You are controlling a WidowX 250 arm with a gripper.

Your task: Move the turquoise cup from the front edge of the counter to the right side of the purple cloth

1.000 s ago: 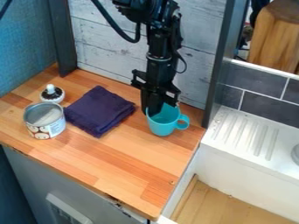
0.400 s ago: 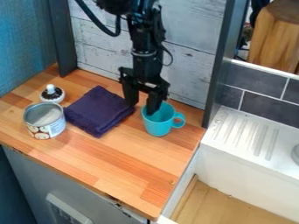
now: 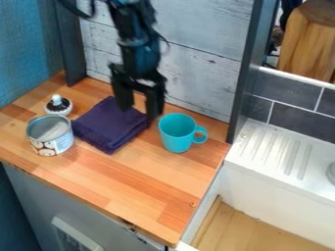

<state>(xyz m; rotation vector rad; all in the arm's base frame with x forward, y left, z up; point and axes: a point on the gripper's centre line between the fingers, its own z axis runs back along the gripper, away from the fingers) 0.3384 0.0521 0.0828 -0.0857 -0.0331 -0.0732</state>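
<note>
The black gripper (image 3: 138, 113) hangs down over the right side of a folded dark purple cloth (image 3: 108, 127), its two fingers spread apart with nothing held between them. Close on its right, a turquoise cup (image 3: 177, 137) stands upright on the wooden counter, handle toward the right. Left of the cloth is an open tin can (image 3: 51, 139) with a printed side. Behind the can sits a small round dark-and-white object (image 3: 59, 105) with a white knob on top.
The wooden counter (image 3: 150, 188) ends at a front edge. A grey upright post (image 3: 243, 78) rises at its right rear corner, beside a white ribbed sink ledge (image 3: 278, 152). Whitewashed boards (image 3: 209, 59) form the back wall.
The gripper has moved left, out of the cup and over the cloth, and its fingers have opened. The cup has shifted slightly left and stands more upright.
</note>
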